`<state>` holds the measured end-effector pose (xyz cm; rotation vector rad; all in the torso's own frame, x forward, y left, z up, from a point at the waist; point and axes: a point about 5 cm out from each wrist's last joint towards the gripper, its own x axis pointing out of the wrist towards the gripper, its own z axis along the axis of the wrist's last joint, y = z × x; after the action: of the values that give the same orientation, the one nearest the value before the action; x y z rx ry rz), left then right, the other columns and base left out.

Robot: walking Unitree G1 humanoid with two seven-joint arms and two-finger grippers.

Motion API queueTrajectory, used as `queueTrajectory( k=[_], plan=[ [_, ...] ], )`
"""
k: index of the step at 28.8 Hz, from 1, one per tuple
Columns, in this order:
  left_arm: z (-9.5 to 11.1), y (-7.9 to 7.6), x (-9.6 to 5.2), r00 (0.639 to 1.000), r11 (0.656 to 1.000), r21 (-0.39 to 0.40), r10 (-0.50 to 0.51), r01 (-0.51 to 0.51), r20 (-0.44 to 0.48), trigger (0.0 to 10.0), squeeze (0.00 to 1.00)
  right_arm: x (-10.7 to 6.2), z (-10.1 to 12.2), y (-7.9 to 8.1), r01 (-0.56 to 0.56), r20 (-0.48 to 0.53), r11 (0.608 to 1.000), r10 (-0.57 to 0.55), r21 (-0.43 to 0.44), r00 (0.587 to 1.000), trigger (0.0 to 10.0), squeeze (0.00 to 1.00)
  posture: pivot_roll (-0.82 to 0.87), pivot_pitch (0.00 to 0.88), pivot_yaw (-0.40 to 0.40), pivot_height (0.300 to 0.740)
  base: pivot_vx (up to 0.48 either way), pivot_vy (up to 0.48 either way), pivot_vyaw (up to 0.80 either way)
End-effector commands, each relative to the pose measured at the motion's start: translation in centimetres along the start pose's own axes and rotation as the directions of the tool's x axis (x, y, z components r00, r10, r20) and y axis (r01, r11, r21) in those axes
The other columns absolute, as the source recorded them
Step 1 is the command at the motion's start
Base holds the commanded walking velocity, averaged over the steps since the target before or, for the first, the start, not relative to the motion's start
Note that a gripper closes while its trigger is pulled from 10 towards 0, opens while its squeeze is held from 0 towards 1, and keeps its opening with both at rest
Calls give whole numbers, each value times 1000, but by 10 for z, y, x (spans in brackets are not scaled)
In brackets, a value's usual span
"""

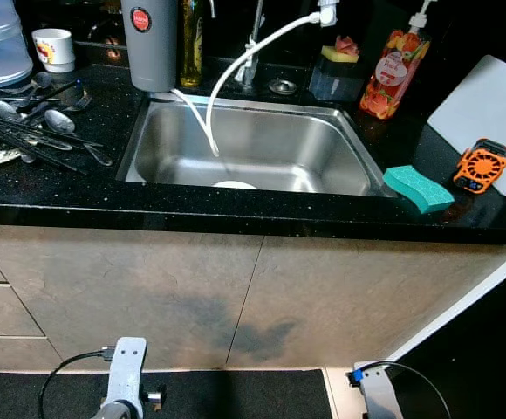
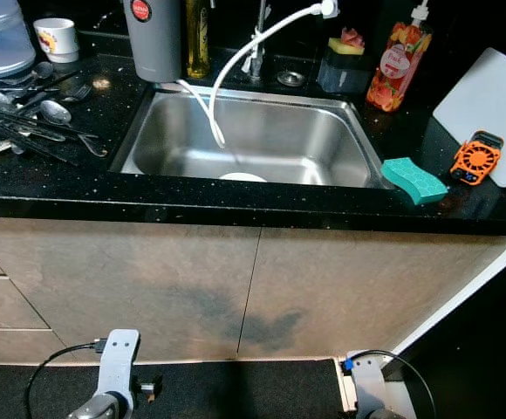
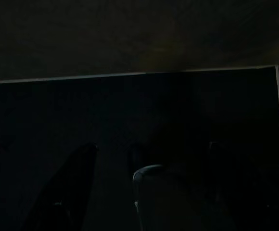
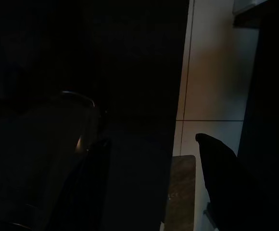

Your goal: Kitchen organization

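Left arm point(image 1: 124, 375) hangs idle, right arm point(image 1: 377, 390) moving; right claw point(image 4: 154, 187) fingers apart.

Steel sink point(image 1: 323, 166) centre frame, white hose point(image 1: 235, 65) hanging in; teal sponge point(image 1: 417, 188) at right rim (orange gadget point(image 1: 480, 166) beside), cutlery point(image 1: 39, 131) upper left.

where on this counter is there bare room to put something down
Bare patches: the front counter strip before the sink, and the black stretch between the soap bottle and teal sponge. Crowded: the left end, covered with cutlery.
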<state>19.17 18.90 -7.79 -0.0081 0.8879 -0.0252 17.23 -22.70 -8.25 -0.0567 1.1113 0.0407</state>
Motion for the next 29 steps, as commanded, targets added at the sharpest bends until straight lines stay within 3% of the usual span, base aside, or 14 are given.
queueTrajectory(
  k=[1, 5, 22, 29],
  plan=[
    [-8, -6, -1, 999, 1000, 15, -15, 15, -33, 10000, 0, 0, -6, 0, 3, -17, 1000, -2, 29, 1000, 10000, 0, 112, 0, -100, 740, 0, 0, 781],
    [-11, -7, -1, 999, 1000, 17, -20, 20, -39, 10000, 0, 1, -6, 8, -16, -27, 1000, 15, -19, 1000, 10000, 0, 113, 0, -96, 740, 0, 0, 777],
    [-5, -9, 0, 999, 999, 18, -27, 28, -22, 10000, 0, 2, -3, 8, -19, -29, 1000, 18, -19, 999, 10000, 0, 118, 0, -91, 740, 0, 0, 775],
    [-2, -9, 1, 999, 999, -7, -33, 33, -14, 10000, 0, 1, -4, 4, 29, -43, 999, -31, -28, 999, 10000, 0, 121, 0, -93, 740, 0, 0, 0]
  ],
)
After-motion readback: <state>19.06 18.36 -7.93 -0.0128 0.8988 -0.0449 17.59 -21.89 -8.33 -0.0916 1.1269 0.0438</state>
